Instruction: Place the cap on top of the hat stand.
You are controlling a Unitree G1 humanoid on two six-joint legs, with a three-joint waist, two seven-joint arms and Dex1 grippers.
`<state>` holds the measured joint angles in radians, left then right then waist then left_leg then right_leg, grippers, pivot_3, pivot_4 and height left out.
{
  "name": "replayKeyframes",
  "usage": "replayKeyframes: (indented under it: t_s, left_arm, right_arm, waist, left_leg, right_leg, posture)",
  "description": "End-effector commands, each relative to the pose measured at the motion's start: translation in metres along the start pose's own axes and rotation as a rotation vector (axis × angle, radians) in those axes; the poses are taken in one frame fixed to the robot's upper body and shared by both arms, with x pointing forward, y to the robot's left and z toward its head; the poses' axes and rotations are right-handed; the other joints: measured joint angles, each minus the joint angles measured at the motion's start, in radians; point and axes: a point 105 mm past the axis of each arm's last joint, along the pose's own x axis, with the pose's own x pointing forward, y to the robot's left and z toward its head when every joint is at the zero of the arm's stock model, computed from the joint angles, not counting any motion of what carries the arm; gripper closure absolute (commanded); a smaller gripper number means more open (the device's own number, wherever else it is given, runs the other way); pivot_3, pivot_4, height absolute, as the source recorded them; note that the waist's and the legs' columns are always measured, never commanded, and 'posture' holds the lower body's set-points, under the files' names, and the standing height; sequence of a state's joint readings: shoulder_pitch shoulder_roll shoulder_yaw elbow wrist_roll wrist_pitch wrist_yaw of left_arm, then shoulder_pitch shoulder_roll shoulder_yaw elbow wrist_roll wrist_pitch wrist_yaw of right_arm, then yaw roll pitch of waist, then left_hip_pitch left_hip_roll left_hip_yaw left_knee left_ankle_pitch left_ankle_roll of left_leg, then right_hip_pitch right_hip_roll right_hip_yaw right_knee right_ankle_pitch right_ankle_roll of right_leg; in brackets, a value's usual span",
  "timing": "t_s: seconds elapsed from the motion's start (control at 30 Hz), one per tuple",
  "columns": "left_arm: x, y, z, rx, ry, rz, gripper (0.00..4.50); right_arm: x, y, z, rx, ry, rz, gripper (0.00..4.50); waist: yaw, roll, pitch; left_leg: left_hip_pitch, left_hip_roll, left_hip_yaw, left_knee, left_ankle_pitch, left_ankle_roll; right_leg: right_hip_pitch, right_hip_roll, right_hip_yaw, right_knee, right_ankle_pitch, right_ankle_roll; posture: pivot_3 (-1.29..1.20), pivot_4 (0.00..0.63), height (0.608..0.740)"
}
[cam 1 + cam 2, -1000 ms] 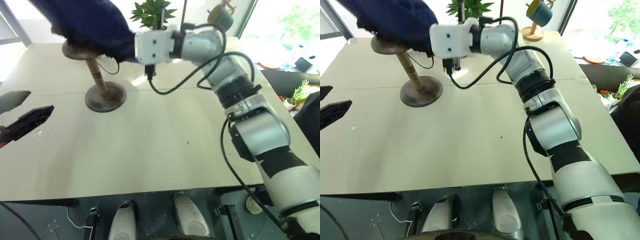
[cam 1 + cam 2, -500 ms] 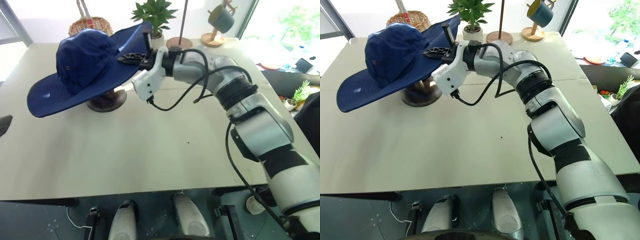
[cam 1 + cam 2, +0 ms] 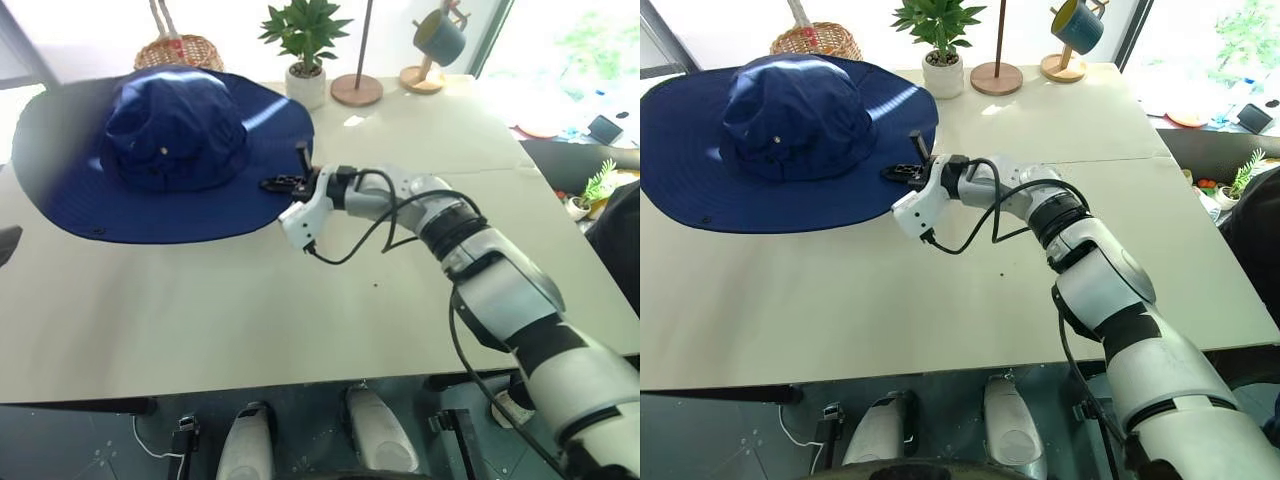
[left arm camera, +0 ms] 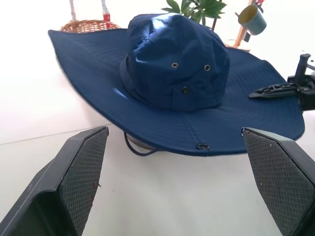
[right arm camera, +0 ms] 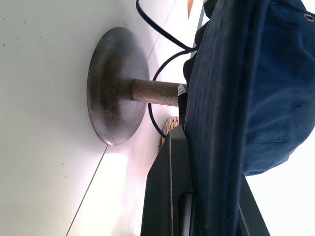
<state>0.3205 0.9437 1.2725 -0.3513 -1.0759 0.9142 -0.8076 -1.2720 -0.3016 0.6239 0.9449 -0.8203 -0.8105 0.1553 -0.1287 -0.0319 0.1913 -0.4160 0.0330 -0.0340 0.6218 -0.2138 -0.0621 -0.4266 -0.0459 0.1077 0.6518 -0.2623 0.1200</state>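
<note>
The cap (image 3: 170, 130), a navy wide-brimmed sun hat, lies about level over the hat stand, its brim spread wide and its crown up. In the eye views the hat stand is hidden beneath it. The right wrist view shows the stand's round base (image 5: 115, 86) and post (image 5: 155, 92) under the brim. My right gripper (image 3: 285, 183) is shut on the brim's right edge, with the fabric clamped between its fingers (image 5: 165, 191). My left gripper (image 4: 173, 132) stands open and apart from the cap, facing it, with nothing between its fingers.
Along the table's far edge stand a wicker basket (image 3: 180, 50), a potted plant (image 3: 305, 40), a thin pole on a wooden disc (image 3: 357, 88) and a mug tree with a teal mug (image 3: 437, 40). The pale table (image 3: 300, 320) is bare in front of the cap.
My right gripper has come down with the cap. The cap went from held above the stand, to tilted on it, to lying level over it. My left gripper drew off to the left.
</note>
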Motion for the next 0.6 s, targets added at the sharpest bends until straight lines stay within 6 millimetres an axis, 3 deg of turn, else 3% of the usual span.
replayKeyframes:
  t_s: [0.03, 0.3, 0.4, 0.53, 0.6]
  left_arm:
    - [-0.001, 0.000, 0.009, 0.049, -0.007, -0.002, 0.00]
    - [0.007, -0.002, 0.004, 0.051, -0.001, -0.027, 0.00]
    - [0.008, -0.002, 0.004, 0.050, -0.004, -0.029, 0.00]
    - [0.010, -0.002, 0.002, 0.046, -0.007, -0.036, 0.00]
    - [0.012, -0.003, 0.001, 0.044, -0.008, -0.041, 0.00]
  right_arm:
    - [0.002, -0.026, 0.002, -0.038, -0.012, -0.060, 4.46]
    - [0.000, -0.045, 0.001, -0.074, -0.017, -0.078, 4.46]
    - [-0.003, -0.048, -0.001, -0.066, -0.017, -0.077, 3.57]
    - [-0.005, -0.049, -0.003, -0.085, -0.006, -0.073, 1.52]
    - [-0.007, -0.046, -0.004, -0.084, -0.003, -0.062, 1.52]
  waist:
    - [0.000, 0.000, 0.000]
    - [0.000, 0.000, 0.000]
    - [0.000, 0.000, 0.000]
    - [0.000, 0.000, 0.000]
    - [0.001, 0.000, 0.000]
  left_leg:
    - [0.000, 0.000, 0.000, 0.000, 0.000, 0.000]
    - [0.000, 0.000, 0.000, 0.000, 0.000, 0.000]
    - [0.000, 0.000, 0.000, 0.000, 0.000, 0.000]
    - [0.000, 0.000, 0.000, 0.000, 0.000, 0.000]
    - [0.000, 0.000, 0.000, 0.000, 0.000, 0.000]
  right_leg:
    - [0.000, 0.000, 0.000, 0.000, 0.000, 0.000]
    - [0.000, 0.000, 0.000, 0.000, 0.000, 0.000]
    - [0.000, 0.000, 0.000, 0.000, 0.000, 0.000]
    - [0.000, 0.000, 0.000, 0.000, 0.000, 0.000]
    - [0.000, 0.000, 0.000, 0.000, 0.000, 0.000]
  posture:
    - [0.00, 0.150, 0.740]
    - [0.00, 0.150, 0.740]
    - [0.00, 0.150, 0.740]
    - [0.00, 0.150, 0.740]
    - [0.00, 0.150, 0.740]
